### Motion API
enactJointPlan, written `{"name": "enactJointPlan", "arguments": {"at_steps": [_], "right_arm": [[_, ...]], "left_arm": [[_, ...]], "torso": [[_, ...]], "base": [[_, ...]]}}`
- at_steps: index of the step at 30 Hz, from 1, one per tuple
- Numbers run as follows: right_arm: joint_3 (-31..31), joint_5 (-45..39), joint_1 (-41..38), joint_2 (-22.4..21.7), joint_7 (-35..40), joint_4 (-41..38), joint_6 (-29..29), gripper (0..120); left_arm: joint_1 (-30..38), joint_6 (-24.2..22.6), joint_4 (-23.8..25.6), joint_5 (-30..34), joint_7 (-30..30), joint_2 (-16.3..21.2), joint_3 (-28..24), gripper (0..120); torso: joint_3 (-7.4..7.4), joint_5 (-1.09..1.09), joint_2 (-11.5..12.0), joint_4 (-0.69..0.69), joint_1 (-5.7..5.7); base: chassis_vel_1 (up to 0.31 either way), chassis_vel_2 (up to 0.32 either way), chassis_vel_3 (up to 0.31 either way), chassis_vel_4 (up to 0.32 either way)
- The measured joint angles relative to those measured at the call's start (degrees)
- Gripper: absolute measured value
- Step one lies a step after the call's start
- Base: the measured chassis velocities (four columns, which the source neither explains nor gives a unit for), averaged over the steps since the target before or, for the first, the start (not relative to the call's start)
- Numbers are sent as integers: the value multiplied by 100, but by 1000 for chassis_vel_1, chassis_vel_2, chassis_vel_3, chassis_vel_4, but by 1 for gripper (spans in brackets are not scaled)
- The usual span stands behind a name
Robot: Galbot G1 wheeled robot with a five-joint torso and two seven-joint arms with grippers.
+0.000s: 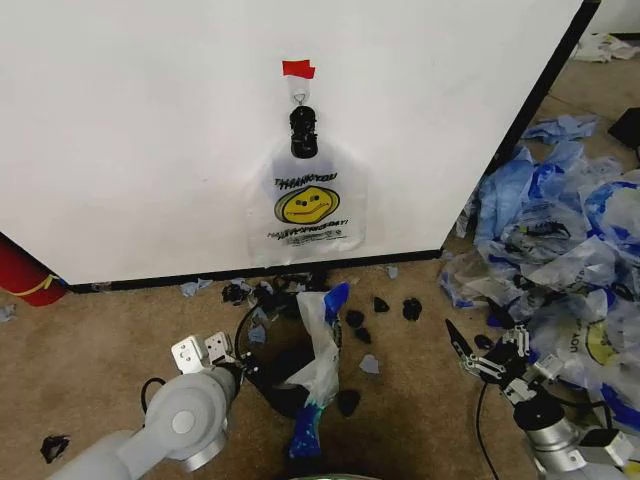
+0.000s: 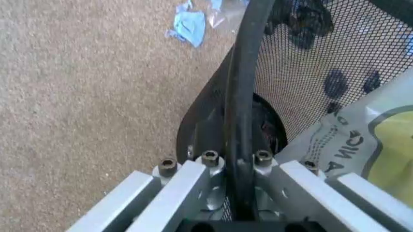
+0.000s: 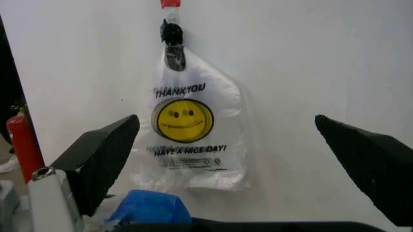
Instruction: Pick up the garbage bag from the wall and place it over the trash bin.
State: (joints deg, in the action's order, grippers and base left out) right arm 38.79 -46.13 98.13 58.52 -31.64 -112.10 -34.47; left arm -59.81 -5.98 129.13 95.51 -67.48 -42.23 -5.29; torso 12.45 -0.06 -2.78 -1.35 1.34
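Garbage bag [image 1: 306, 205] of thin translucent plastic, printed with a yellow smiley face and black "THANK YOU" lettering, hangs flat against the large plain white wall [image 1: 140, 120], gathered at its top under a black clip [image 1: 303, 131] that dangles from a small hook [image 1: 299, 96] just below a piece of red tape [image 1: 298, 69]. In the right wrist view the same bag [image 3: 190, 130] hangs straight ahead, framed between the 2 dark fingers [image 3: 103, 154] of the right tool [image 3: 242, 159], which stand wide apart and well short of it. In the head view the right tool [image 1: 458, 345] is held well above the brown carpet floor [image 1: 90, 350], off to the right of the small round black wire-mesh trash bin [image 1: 262, 385] and beside a heap of bluish plastic bags [image 1: 560, 240]. The left tool [image 1: 235, 362] sits at the bin's near left edge; the left wrist view shows its metal fingers [image 2: 187, 188] closed on the bin's black rim [image 2: 239, 96], with mesh [image 2: 303, 77] spreading beyond. Another plastic bag with blue handles [image 1: 318, 370] drapes over the bin, possibly partly inside it, though the angle leaves that unclear. Small black scraps [image 1: 385, 308] and blue scraps [image 1: 190, 288] lie scattered on the carpet along the wall's black base strip [image 1: 200, 275], and a red cylinder with a yellow band [image 1: 25, 275] leans at the far left.
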Motion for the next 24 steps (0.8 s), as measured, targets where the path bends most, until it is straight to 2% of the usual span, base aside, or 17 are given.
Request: {"name": "enactJointPlan", "arguments": {"at_steps": [5,14,24], "right_arm": [[0,5,-10,-9,25,-4,6,100],[-15,54,-15,15,25,60,7,100],[-94,99,-131,11,53,125,16,100]], "left_arm": [[-134,-12,-55,-117,17,-131,-37,3],[-148,91,-172,-248,178,-316,-68,0],[-64,271,-229,-290,330,-317,-84,0]], "torso": [[0,0,0,0,0],[0,-2,0,0,0],[0,0,0,0,0]], "base": [[0,0,0,0],[0,0,0,0],[0,0,0,0]]}}
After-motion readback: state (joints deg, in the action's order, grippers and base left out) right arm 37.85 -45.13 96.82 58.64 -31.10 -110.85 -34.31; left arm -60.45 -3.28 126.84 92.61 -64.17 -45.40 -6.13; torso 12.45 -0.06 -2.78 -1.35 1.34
